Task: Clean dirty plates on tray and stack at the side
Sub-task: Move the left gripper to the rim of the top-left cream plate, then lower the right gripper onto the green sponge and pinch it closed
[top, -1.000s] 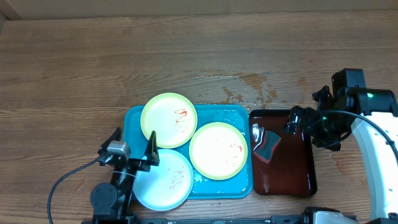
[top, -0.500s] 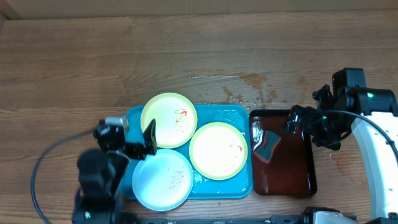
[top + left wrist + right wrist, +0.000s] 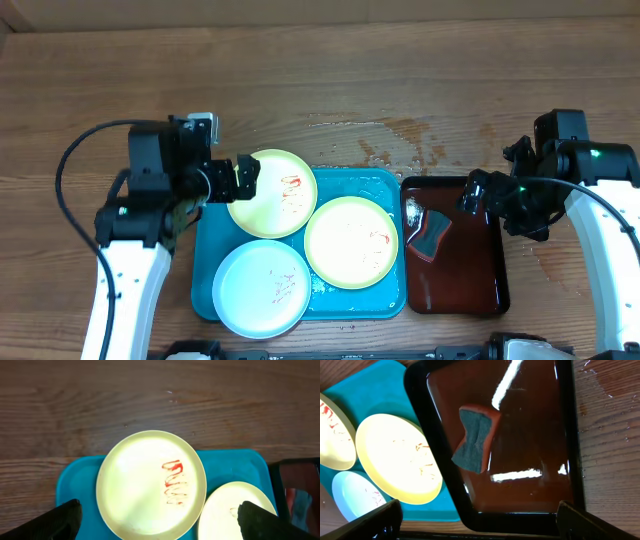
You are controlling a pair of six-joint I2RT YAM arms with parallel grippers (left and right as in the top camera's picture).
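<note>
The turquoise tray (image 3: 350, 182) holds three plates. A yellow-green rimmed plate (image 3: 272, 193) with red smears lies at its far left, a second one (image 3: 351, 242) at the right, and a pale blue plate (image 3: 262, 288) at the front left. My left gripper (image 3: 238, 180) is open and empty over the far-left plate's left edge. In the left wrist view that plate (image 3: 150, 485) lies between my fingers (image 3: 60, 520). My right gripper (image 3: 490, 195) is open and empty above the dark red tray (image 3: 480, 290).
A grey-and-orange sponge (image 3: 432, 237) lies in the wet dark red tray, and also shows in the right wrist view (image 3: 477, 437). A wet patch (image 3: 400, 135) marks the wood behind the trays. Bare wooden table lies to the left and behind.
My left arm has swung up from the table's front edge to the tray's left side, bringing its open gripper over the far-left plate. The right arm and the plates have not moved.
</note>
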